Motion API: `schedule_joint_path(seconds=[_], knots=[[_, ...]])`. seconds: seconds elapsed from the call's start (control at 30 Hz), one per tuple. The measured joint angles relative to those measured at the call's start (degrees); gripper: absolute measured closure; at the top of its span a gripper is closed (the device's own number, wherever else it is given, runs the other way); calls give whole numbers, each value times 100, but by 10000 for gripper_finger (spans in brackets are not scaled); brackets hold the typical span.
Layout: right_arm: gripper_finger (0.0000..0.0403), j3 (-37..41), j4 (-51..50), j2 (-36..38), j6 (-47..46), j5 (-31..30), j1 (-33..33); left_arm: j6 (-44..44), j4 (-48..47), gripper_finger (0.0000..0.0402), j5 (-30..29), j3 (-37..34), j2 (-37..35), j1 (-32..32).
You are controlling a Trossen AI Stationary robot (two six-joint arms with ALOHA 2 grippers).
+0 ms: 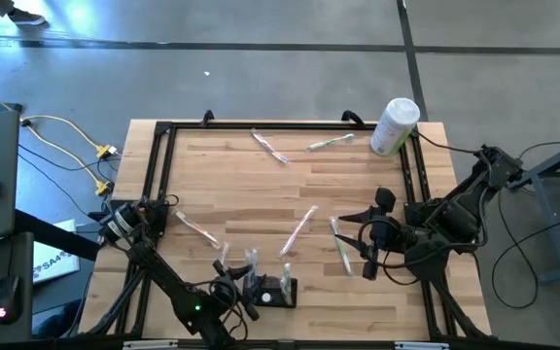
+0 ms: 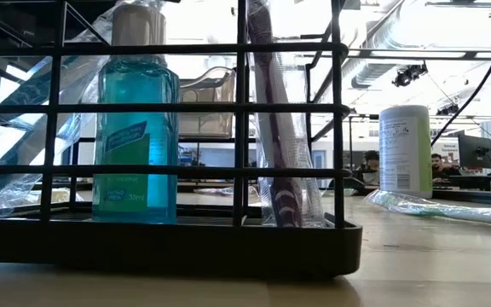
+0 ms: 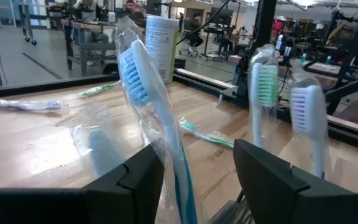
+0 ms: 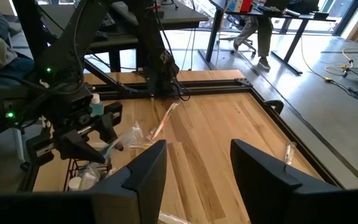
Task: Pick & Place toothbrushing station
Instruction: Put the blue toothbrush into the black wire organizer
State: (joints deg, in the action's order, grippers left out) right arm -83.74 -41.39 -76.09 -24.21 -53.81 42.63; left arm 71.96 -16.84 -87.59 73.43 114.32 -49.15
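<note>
Toothbrushing station [image 1: 278, 290] is seen as a low black wire holder near the front edge of the table [image 1: 377, 311], on the left arm's half. Its long axis is judged to run roughly across the table, side to side, though this is hard to fix from above. In the low view it is seen holding a blue mouthwash bottle [image 2: 135, 136] and a wrapped purple brush [image 2: 284, 170], both upright.

Left gripper [image 1: 229, 289] is placed right at the station, on its left-hand end, touching or just beside it. In the left wrist view its fingers [image 3: 138, 177] are seen parted, with a wrapped blue toothbrush [image 3: 143, 81] standing upright between them, near one finger and not clamped. It is read as released. A green-headed brush [image 3: 266, 87] and a white-headed brush [image 3: 307, 112] are seen upright just beyond.

Right gripper [image 1: 369, 255] is held well apart from the station, toward the right side, over a loose wrapped brush [image 1: 341, 245]. Its fingers are spread and nothing is held. The left arm is clearly the nearer one.

More wrapped brushes are left lying on the table [image 1: 299, 230] [image 1: 269, 146] [image 1: 330, 142] [image 1: 197, 230], all farther back than the station. A tall white container [image 1: 394, 126] is seen at the far right corner.

Any coming move is judged to turn on the left gripper clearing the upright blue brush without it being tipped
</note>
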Motion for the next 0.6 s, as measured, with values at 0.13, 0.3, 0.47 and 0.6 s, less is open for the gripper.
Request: schedule_joint_path(seconds=[0.13, 0.3, 0.47, 0.6], knots=[[232, 0, -2, 0, 0, 1, 0, -483, 243, 211, -7, 0, -8, 0], [232, 0, -11, 0, 0, 28, 0, -841, 387, 211, -147, -1, -58, 0], [232, 0, -30, 0, 2, 33, 0, -921, 319, 211, -152, 57, -92, 1], [232, 0, -34, 0, 2, 38, 0, -1202, 332, 211, -153, 197, -103, 0]])
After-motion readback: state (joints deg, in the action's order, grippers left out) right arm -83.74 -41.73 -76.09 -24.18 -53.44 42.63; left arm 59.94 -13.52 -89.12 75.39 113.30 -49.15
